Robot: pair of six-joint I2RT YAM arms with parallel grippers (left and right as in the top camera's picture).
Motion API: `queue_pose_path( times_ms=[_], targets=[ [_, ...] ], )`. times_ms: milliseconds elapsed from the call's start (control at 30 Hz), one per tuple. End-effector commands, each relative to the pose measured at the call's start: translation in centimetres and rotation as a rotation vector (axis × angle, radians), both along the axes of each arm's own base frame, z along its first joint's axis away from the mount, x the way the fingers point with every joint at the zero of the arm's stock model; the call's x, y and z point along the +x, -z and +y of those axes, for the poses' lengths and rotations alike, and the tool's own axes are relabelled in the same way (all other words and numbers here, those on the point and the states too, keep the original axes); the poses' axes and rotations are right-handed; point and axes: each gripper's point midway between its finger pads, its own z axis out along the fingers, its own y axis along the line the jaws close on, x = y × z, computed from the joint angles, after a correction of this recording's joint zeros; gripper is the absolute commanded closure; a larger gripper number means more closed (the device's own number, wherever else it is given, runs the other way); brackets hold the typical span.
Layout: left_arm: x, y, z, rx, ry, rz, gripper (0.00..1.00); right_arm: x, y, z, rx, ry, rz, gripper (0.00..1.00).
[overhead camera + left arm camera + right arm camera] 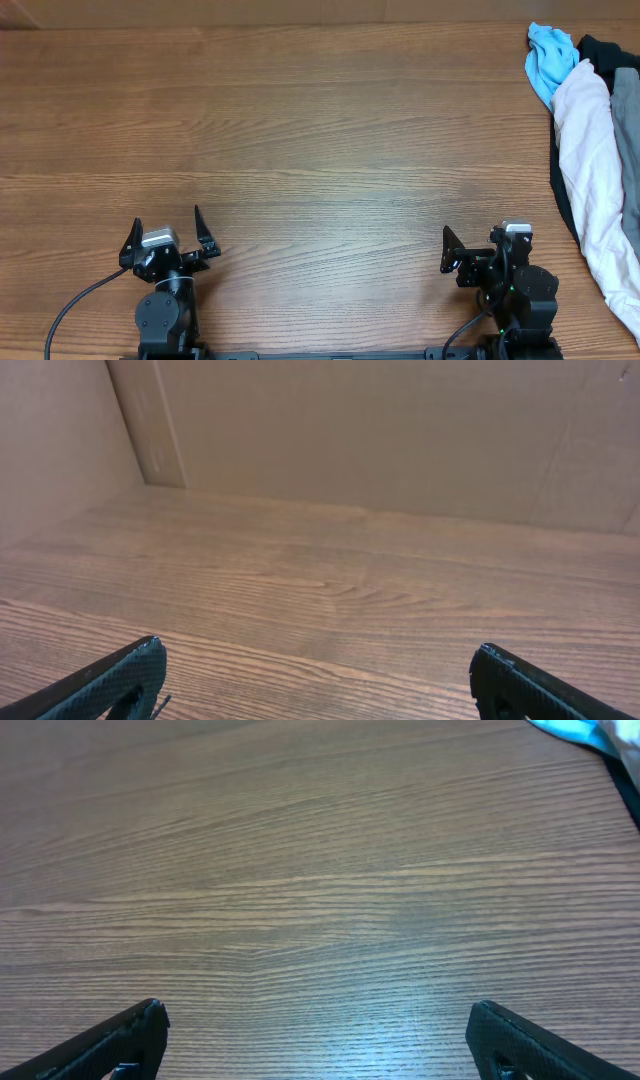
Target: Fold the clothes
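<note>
Hazard: the shorts (629,120) lie at the 3 o'clock edge of the table (300,130), bunched against a whitish-pink garment (590,150), with a light-blue cloth (551,55) at 2 o'clock. A reach there may pinch the wrong layer or drag the pile off the edge. The left gripper (167,217) sits near 8 o'clock and the right gripper (483,245) near 4 o'clock, fingers spread and empty. All fabrics are soft and crumpled. The tabletop is smooth wood-grain.

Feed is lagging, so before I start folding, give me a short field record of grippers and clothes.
left gripper: open, empty, over bare wood
right gripper: open, empty, on the side nearer the garments
gray shorts: bunched at the table's right edge, untouched, partly out of frame
whitish-pink garment: draped alongside the shorts
light-blue cloth: far end, touching the whitish-pink garment
</note>
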Motion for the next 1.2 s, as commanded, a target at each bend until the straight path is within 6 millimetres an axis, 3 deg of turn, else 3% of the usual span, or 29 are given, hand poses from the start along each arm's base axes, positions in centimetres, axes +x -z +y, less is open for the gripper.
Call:
queue_pose_path(
  times_ms=[0,833,1167],
  targets=[
    [0.0,-0.1,0.0,-0.014,0.000,-0.013,0.00,-0.1,0.4,-0.1,-0.010,0.002,0.007,0.00],
    [0.0,-0.1,0.0,-0.014,0.000,-0.013,0.00,-0.1,0.4,-0.1,-0.010,0.003,0.006,0.00],
    [0.0,-0.1,0.0,-0.014,0.000,-0.013,0.00,0.4,-0.8,0.4,0.012,-0.017,-0.043,0.00]
  ],
)
